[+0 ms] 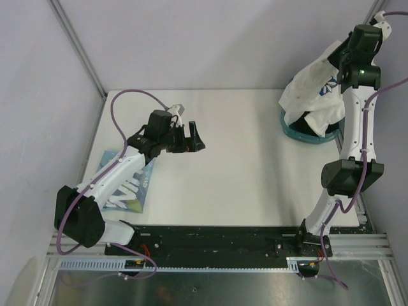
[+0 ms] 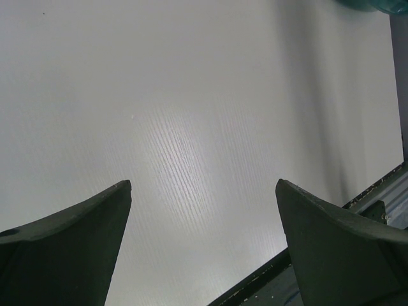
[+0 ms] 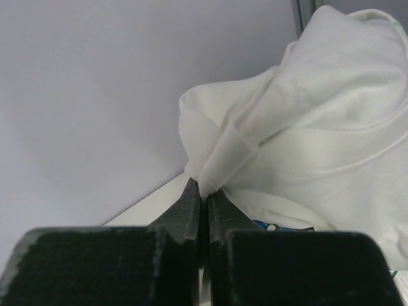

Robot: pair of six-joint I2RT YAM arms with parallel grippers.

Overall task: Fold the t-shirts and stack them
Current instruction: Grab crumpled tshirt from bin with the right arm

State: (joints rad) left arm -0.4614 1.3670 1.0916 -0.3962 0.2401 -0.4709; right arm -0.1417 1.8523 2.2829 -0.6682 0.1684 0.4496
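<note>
Lifting a white t-shirt (image 3: 319,127) from the teal bin (image 1: 299,132) is judged the current step, its fabric pinched by the right end effector (image 3: 204,188). The left end effector (image 2: 203,185) is held wide above the bench (image 1: 255,166); spreading is required next.

Lettering on folded t-shirt (image 1: 139,191) illegible.

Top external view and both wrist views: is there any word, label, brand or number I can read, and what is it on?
No text is legible in any view.
folded t-shirt, at the left of the top view: white letters on a light-blue graphic, partly covered and too blurred to read.
lifted t-shirt, pinched in the shut right gripper: part of a blue print shows, but no lettering can be made out.
Left wrist view: no text.
</note>
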